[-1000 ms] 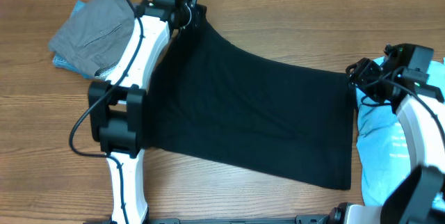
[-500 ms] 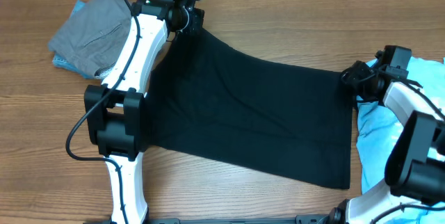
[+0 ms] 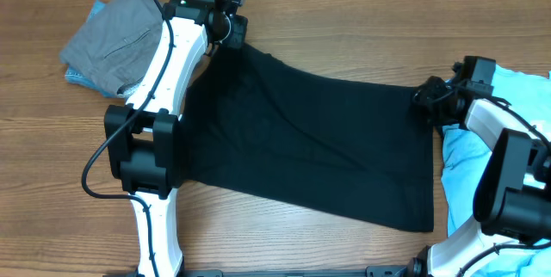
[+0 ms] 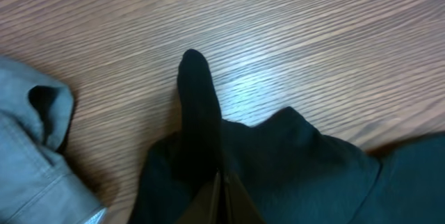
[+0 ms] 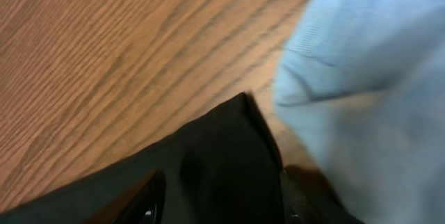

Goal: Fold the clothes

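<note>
The black T-shirt (image 3: 310, 144) lies spread flat across the middle of the table. My left gripper (image 3: 232, 29) is at its far left corner, shut on the black cloth (image 4: 201, 120); the jaws (image 4: 224, 200) meet with a fold sticking out past them. My right gripper (image 3: 428, 98) is at the shirt's far right corner. Its fingers (image 5: 221, 196) stand apart, with the black corner (image 5: 222, 147) between them. The light blue T-shirt (image 3: 504, 152) lies at the right edge and also shows in the right wrist view (image 5: 368, 64).
A grey garment (image 3: 116, 40) lies folded on a blue piece (image 3: 77, 77) at the far left; it also shows in the left wrist view (image 4: 31, 161). Bare wood table (image 3: 344, 19) runs behind the black shirt. The left arm (image 3: 155, 113) lies over the shirt's left edge.
My right gripper has come down at the black shirt's far right corner. The left gripper has shifted slightly towards the front with its corner.
</note>
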`<state>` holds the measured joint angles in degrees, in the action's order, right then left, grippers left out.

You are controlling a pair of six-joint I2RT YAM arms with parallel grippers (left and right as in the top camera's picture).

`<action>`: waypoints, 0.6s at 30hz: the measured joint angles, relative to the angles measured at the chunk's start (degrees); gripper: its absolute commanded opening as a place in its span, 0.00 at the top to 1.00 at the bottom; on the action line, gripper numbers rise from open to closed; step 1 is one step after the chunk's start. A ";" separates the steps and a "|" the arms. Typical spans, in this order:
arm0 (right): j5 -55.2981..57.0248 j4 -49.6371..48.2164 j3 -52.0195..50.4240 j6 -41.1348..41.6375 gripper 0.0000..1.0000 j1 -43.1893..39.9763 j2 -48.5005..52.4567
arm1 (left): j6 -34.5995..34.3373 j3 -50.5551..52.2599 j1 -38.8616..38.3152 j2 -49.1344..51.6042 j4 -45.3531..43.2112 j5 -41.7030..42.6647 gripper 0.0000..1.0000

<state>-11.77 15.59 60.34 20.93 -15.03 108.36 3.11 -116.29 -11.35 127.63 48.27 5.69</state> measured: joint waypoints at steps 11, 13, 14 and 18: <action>1.86 -6.51 0.85 -0.28 0.48 0.42 2.58 | 0.00 0.00 0.15 0.00 0.42 -1.73 0.96; 1.75 -7.23 0.85 -0.31 0.54 0.39 2.95 | -0.02 0.00 0.15 0.00 0.42 -1.70 0.96; 1.53 -7.28 0.85 -0.20 0.60 0.39 3.04 | -0.02 0.00 0.15 0.00 0.42 -1.70 0.96; 1.05 -7.02 0.85 -0.42 0.79 0.46 3.37 | -0.02 0.00 0.15 0.00 0.33 -1.68 0.96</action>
<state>-10.72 8.58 61.19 20.51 -14.57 111.72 3.09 -116.29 -11.20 127.63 48.60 4.01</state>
